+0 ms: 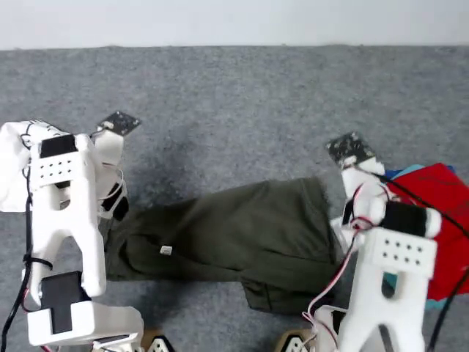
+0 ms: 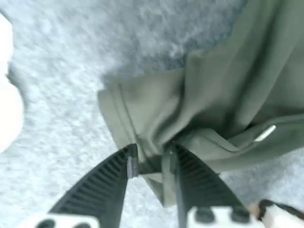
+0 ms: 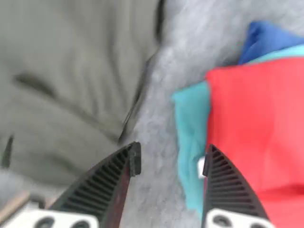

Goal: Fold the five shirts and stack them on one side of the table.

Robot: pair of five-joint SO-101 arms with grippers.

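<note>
The left fingers (image 2: 111, 183) are apart above a bunched fold at one end of the olive shirt (image 1: 234, 231), with no cloth caught between them. From that fold the shirt runs away across the tabletop (image 1: 234, 103) towards the other arm, so its long axis is the line joining the two sets of fingers.

The right fingers (image 3: 107, 183) are spread and hold nothing. They hang over a bare grey strip. The shirt's far end lies just to one side of them and the folded pile just to the other. That makes the right arm the nearer one to the far end, and neither end is gripped.

The olive shirt looks already doubled into a long band. It is soft and creased, with a hemmed edge by the left fingers and a small white label (image 1: 165, 250) on top. A loose flap sticks out of the band on the side towards the arm bases, near the right fingers.

The pile beside the right fingers shows a red shirt (image 1: 440, 198) on top, with a teal shirt (image 3: 190, 123) and a blue shirt (image 3: 266, 40) peeking from beneath. Beyond the left fingers, on the side away from the olive shirt, lies white cloth (image 1: 15, 169), probably another shirt.

The next fold probably depends on the right fingers taking the end beside them.
</note>
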